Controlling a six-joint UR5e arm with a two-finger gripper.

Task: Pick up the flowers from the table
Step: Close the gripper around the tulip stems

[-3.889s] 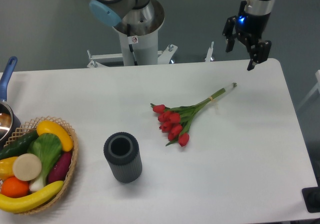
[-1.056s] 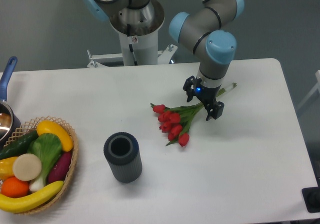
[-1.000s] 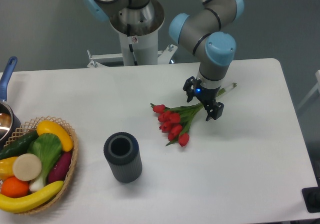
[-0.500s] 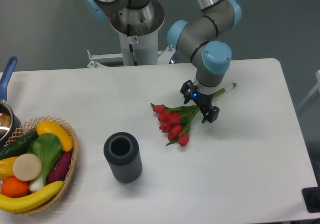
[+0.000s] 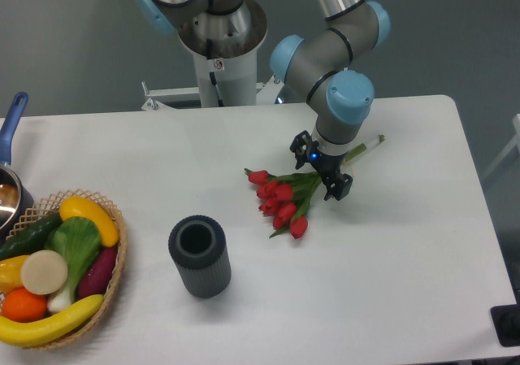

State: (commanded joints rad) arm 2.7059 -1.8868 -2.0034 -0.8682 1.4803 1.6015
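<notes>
The flowers (image 5: 280, 198), a bunch of red tulips with green leaves and long green stems, lie flat on the white table (image 5: 390, 267), heads toward the lower left and stem ends toward the upper right. My gripper (image 5: 318, 175) hangs low over the stems just right of the red heads. Its jaws stand open, one finger on each side of the stems. I cannot tell whether the fingertips touch the table. The stem ends stick out past the wrist at the upper right.
A dark grey ribbed cylinder vase (image 5: 199, 256) stands upright to the lower left of the flowers. A wicker basket of vegetables (image 5: 57, 267) sits at the left edge, with a blue-handled pot (image 5: 10, 182) behind it. The arm's base (image 5: 215, 32) rises behind the table.
The arm swung in from the far right corner and came down over the stems. In the last second the gripper has slid slightly left and lower. The flowers have not moved.
</notes>
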